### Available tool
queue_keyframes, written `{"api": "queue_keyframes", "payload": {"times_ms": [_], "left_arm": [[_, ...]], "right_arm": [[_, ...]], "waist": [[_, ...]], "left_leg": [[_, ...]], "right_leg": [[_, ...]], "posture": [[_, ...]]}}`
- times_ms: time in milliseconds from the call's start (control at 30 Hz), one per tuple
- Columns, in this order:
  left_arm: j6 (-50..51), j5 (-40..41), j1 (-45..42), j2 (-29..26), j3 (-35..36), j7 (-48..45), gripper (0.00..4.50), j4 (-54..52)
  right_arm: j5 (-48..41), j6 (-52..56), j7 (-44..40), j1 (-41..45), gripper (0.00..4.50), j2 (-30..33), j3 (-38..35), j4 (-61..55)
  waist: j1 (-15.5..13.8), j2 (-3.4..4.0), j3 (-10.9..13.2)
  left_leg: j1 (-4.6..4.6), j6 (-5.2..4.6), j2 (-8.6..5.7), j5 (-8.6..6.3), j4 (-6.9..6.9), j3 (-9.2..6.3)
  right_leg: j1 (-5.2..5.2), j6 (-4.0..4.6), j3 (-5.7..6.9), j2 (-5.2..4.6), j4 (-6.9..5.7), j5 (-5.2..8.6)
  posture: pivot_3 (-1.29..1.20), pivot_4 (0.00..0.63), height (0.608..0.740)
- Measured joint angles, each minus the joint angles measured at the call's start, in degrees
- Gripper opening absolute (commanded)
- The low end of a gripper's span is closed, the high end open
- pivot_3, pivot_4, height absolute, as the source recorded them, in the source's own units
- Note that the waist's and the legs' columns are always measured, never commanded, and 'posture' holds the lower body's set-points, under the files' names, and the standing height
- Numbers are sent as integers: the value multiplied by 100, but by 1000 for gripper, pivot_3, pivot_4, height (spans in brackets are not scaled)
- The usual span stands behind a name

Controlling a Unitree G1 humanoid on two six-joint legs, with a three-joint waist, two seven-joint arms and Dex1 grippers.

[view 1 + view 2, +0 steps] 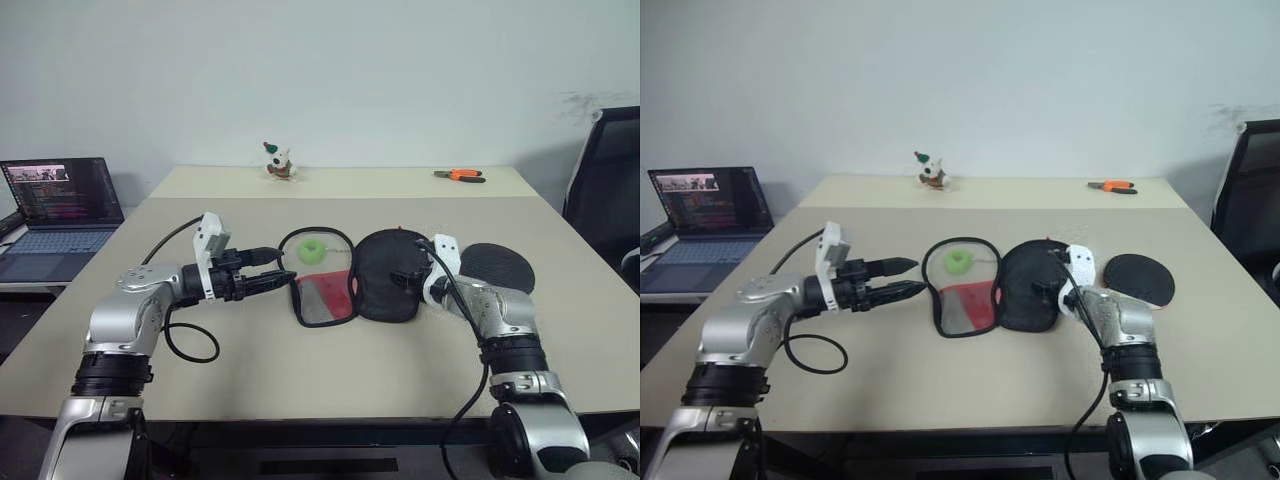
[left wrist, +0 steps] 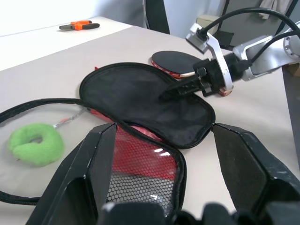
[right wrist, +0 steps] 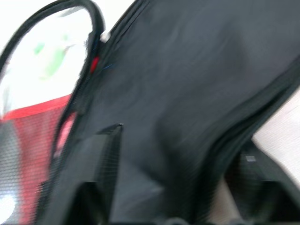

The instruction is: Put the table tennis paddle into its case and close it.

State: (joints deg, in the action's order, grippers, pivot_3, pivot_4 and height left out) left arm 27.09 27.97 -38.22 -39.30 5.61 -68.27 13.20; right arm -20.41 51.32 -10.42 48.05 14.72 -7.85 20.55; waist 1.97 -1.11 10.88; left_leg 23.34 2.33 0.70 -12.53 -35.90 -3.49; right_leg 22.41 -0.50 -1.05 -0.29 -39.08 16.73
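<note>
Two claws frame the work on the tabletop (image 1: 300,390). The left claw (image 1: 283,272) hangs with its fingers parted and nothing between them, its tips just short of the case (image 1: 385,280). That case lies unzipped and spread flat: the black flap sits under the right claw (image 2: 169,93), while the red mesh-lined half (image 1: 325,297) and the zip loop lie just ahead of the left claw. A green ring (image 1: 314,252) rests inside that loop. The right claw rests against the black flap; in its own wrist view its fingers look parted with fabric between them, but I cannot tell whether it grips or merely rests there.

The paddle (image 1: 497,266) lies flat just beyond the right claw, on its outer side, partly hidden by that arm.

I judge the paddle stiff and light, its rubber face grippy; the wooden handle, hidden here, is the better place to pinch than the thin round blade. The case is soft and floppy, likely to fold or slide, so the zip edge is the sensible hold.

No brand or lettering is readable; the laptop (image 1: 60,215) screen text beyond the left claw is too small.
</note>
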Motion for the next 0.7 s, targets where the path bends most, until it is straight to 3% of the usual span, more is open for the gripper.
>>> {"api": "queue_keyframes", "payload": {"times_ms": [167,367,500,700], "left_arm": [[37,3,192,2,-208,-225,3521,-415],[-30,-25,315,16,-481,-385,3521,-699],[-126,-57,249,60,-555,-409,3521,-677],[-279,-171,11,145,-718,-507,3521,-557]], "right_arm": [[228,-118,-454,-239,4486,746,201,-579],[464,264,-109,-660,4486,1177,-39,-1390],[712,726,522,-1147,4486,1086,-293,-2032],[852,1086,1260,-1440,4486,397,-686,-2312]], "waist": [[-8,0,0],[-10,0,0],[-6,0,0],[-3,0,0]], "left_leg": [[4,0,1,0,0,-2],[4,0,4,0,-5,-4],[4,0,3,0,-4,1],[3,0,1,0,-5,3]], "right_leg": [[1,0,0,0,3,0],[1,0,-1,0,-1,0],[2,0,-5,2,-2,0],[2,0,-7,5,-3,1]], "posture": [[0,150,740],[0,150,740],[0,150,740],[0,150,740]]}}
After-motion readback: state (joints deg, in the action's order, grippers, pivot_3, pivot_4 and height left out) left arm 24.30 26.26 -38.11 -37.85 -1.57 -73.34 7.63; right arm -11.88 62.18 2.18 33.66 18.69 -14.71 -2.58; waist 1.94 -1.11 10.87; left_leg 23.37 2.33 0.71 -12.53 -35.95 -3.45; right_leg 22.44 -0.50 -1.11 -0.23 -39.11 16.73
